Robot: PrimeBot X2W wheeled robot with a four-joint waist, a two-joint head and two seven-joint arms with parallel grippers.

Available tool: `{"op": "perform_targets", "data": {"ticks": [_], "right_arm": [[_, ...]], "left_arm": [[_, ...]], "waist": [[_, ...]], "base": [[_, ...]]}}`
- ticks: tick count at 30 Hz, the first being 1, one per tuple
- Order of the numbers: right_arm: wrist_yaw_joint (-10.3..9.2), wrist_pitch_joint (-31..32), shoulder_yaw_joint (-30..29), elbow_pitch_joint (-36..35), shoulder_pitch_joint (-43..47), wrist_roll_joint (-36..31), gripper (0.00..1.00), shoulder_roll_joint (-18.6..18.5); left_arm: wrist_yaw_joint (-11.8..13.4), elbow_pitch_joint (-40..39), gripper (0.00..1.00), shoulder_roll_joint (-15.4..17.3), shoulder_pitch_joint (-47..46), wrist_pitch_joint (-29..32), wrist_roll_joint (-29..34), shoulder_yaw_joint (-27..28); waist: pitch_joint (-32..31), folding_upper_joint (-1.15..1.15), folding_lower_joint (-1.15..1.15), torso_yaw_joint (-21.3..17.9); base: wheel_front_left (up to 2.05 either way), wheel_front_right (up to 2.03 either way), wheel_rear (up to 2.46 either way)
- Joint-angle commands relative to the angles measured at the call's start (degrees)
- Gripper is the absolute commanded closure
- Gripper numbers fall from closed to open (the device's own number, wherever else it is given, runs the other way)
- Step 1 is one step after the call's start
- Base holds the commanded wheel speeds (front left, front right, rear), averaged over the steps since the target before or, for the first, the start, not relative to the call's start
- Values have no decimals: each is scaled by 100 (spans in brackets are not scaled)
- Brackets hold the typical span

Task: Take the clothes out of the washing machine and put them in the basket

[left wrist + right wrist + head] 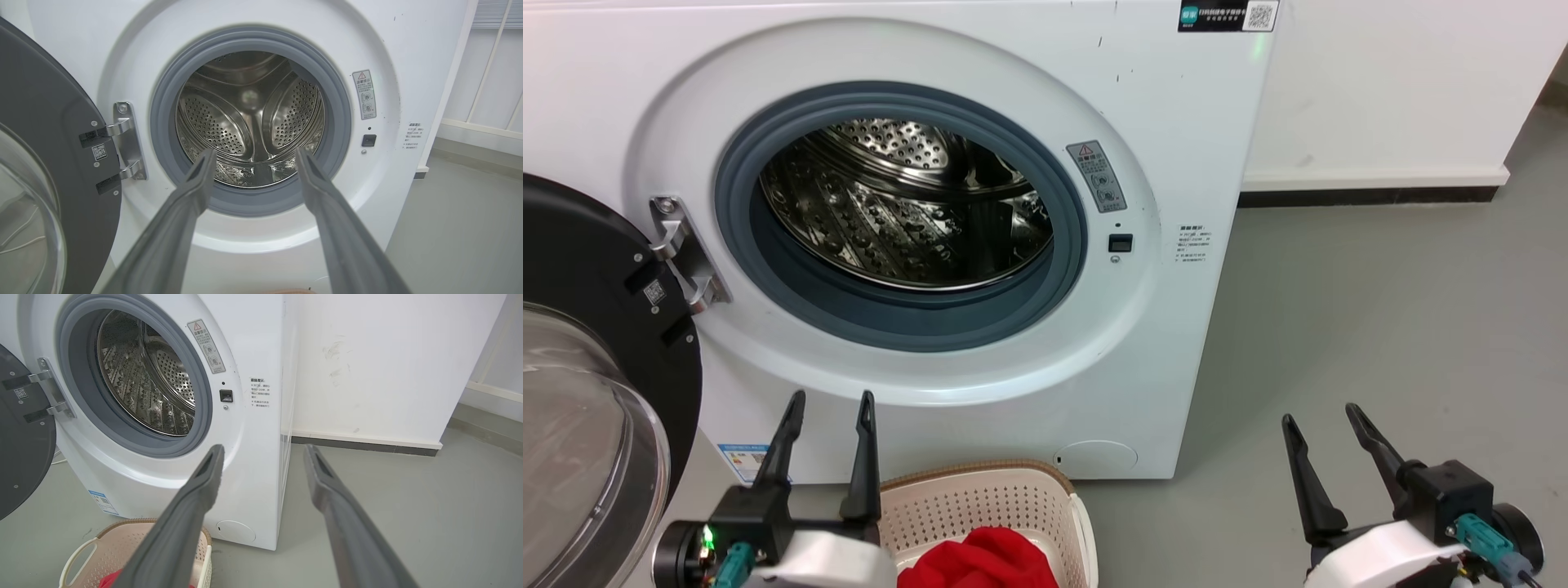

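The white washing machine (1192, 122) stands in front of me with its door (596, 310) swung open to the left. Its steel drum (907, 212) shows bare metal with no fabric in sight. Red clothes (980, 562) lie in the cream basket (1013, 498) on the floor below the porthole. My left gripper (832, 402) is open, just left of the basket and below the porthole, holding nothing. My right gripper (1319, 416) is open and empty over the grey floor to the right of the machine. In the right wrist view the basket (122, 547) and a bit of red clothes (110, 579) show at bottom left.
The open door (45, 171) with its glass bowl juts out at my left, close to the left arm. A white wall with a dark skirting (1372, 196) runs behind the machine on the right. Grey floor (1380, 327) spreads to the right.
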Motion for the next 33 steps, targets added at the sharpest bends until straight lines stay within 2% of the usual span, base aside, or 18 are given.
{"op": "perform_targets", "data": {"ticks": [1, 11, 28, 29, 33], "right_arm": [[-2, 19, -21, -20, 95, -26, 0, 5], [-2, 73, -71, -39, 314, 4, 0, 6], [-2, 60, -26, -2, 306, 61, 0, 6], [0, 61, -33, 12, 284, 56, 100, 0], [1, 49, -17, 115, 326, 296, 100, 0]], "left_arm": [[-8, -62, 0, 19, 107, -14, 34, -19], [81, -265, 0, -3, 634, -14, 56, -130], [114, -252, 0, 56, 651, -14, -4, -179], [92, -232, 100, 42, 636, 1, -4, -178], [73, -50, 100, 27, 593, 101, -231, -128]], "waist": [[-45, 0, 1, 6], [-227, 0, 1, -12], [-253, 0, 1, 1], [-253, 0, 2, 1], [-244, 0, 2, 1]], "base": [[0, 0, 0], [0, 0, 0], [0, 0, 0], [0, 0, 0], [0, 0, 0]]}}
